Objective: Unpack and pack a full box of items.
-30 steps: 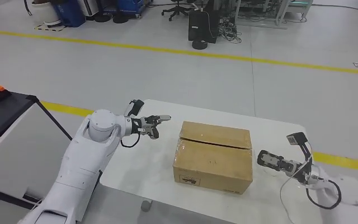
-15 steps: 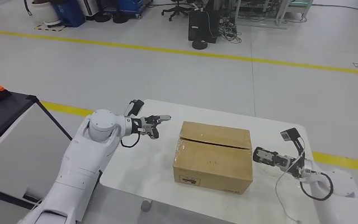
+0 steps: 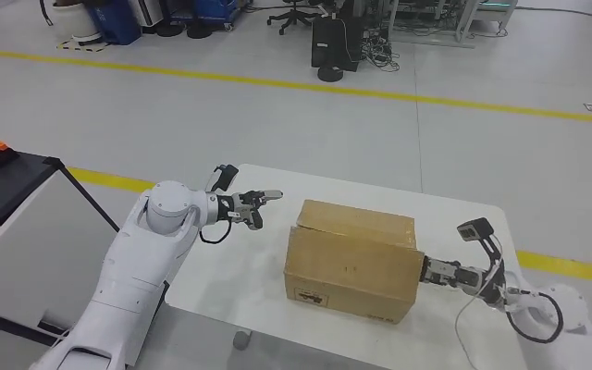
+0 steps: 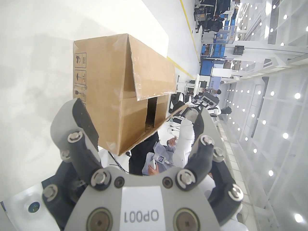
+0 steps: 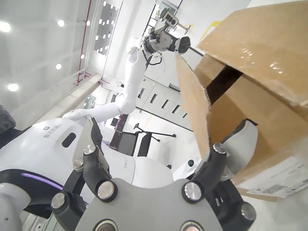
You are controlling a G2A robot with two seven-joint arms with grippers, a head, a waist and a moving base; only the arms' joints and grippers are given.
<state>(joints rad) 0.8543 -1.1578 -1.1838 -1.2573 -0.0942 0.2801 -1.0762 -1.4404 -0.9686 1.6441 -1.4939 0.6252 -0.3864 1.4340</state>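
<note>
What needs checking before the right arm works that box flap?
1. Right tool open: ok.
2. Flap between its jaws: ok.
3. Flap gripped: not ok, jaws apart.
4. Left tool clear of box: ok.
5. Whole box on table: ok.
6. Contents safe to lift flap: cannot tell.

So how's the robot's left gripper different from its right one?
The grey-and-black left gripper hovers clear of the brown cardboard box. The matching right gripper is at the box's end. The left gripper's fingers have nothing between them, while the right gripper's fingers have a loose cardboard flap between them. Both grippers are open.
</note>
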